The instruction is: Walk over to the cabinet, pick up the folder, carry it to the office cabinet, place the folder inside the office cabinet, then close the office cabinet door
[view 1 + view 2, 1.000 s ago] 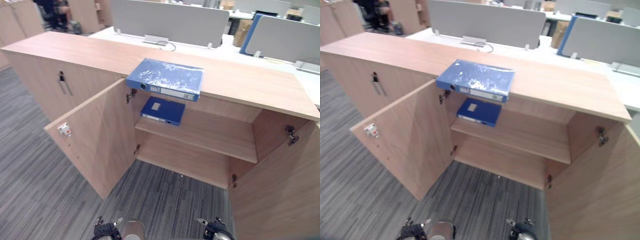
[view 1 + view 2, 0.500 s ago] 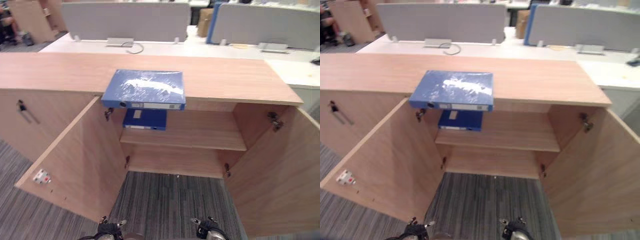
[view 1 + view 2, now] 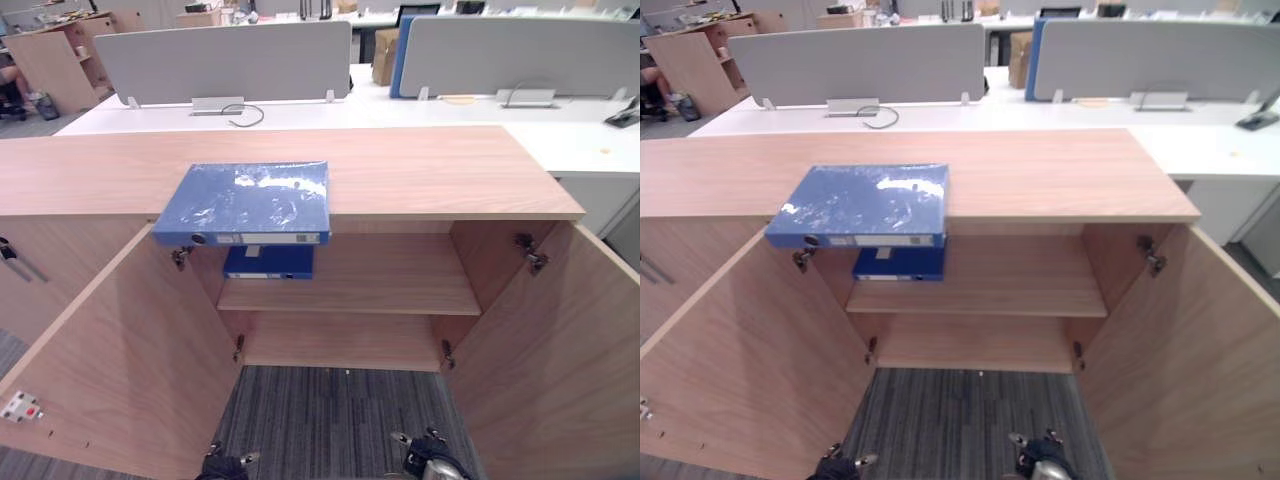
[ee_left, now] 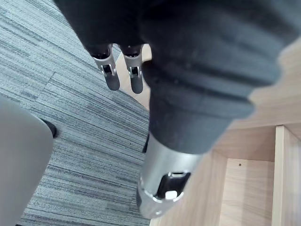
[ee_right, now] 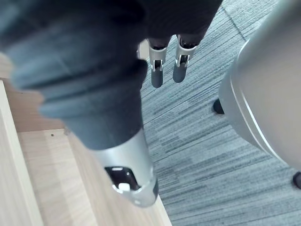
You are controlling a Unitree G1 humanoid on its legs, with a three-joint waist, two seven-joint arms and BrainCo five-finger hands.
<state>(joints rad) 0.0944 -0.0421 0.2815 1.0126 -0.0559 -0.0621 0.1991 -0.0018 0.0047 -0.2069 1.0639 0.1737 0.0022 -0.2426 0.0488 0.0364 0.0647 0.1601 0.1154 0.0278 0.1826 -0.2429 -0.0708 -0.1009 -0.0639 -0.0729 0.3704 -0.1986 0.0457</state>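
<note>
Folder (image 3: 245, 203) at the cabinet's (image 3: 430, 170) front edge.
Left robot hand (image 4: 135, 77) and right robot hand (image 5: 181, 66) hang empty, fingers straight.

Left robot hand (image 4: 112, 75): hanging low, fingers straight, empty. Right robot hand (image 5: 157, 70): hanging low, fingers straight, empty.

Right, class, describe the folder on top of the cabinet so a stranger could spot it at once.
Find the long wooden cabinet standing open. On its top, above the left door, a blue folder lies flat, its spine overhanging the front edge. The other blue folder sits lower, on the shelf inside.
</note>
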